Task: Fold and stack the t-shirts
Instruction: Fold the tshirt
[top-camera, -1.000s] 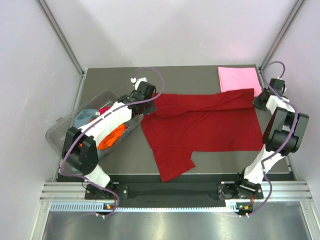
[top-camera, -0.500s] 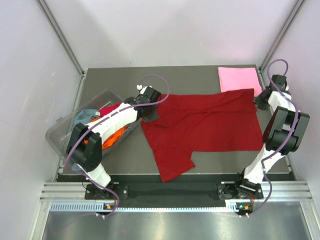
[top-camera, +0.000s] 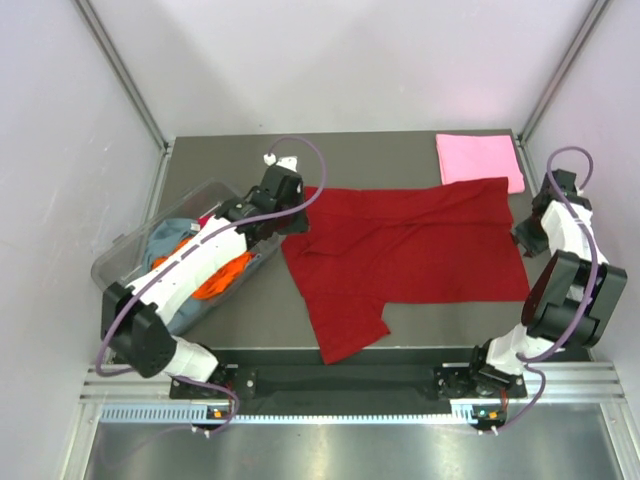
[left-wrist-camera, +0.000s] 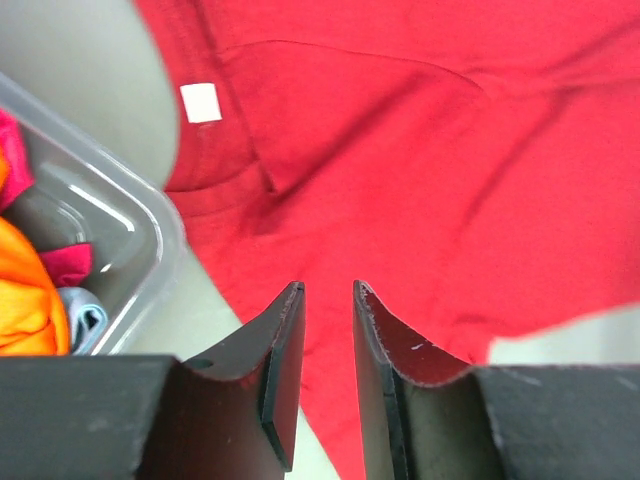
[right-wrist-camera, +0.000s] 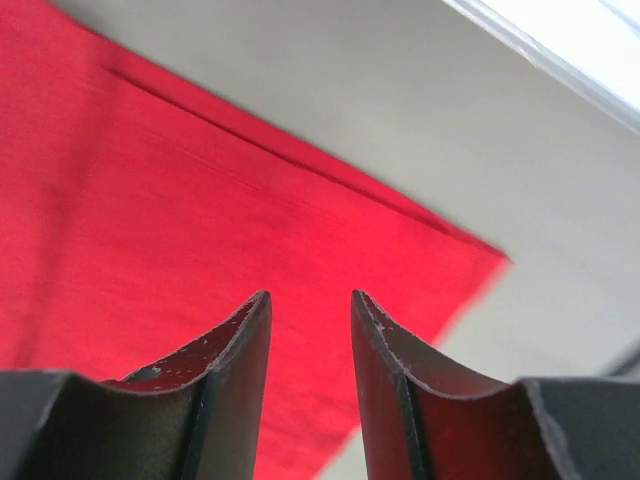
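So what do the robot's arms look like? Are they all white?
Not all white. The left arm and right arm have white shells with black joints, and a purple cable loops along each. The fingers are black and tapered, a bit scuffed.

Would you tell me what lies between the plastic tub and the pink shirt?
The dark red t-shirt, spread out on the table, as the top view shows.

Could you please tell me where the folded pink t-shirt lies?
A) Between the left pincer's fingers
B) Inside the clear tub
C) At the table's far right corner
C: the pink t-shirt lies flat at the far right corner of the table, beyond the spread red t-shirt.
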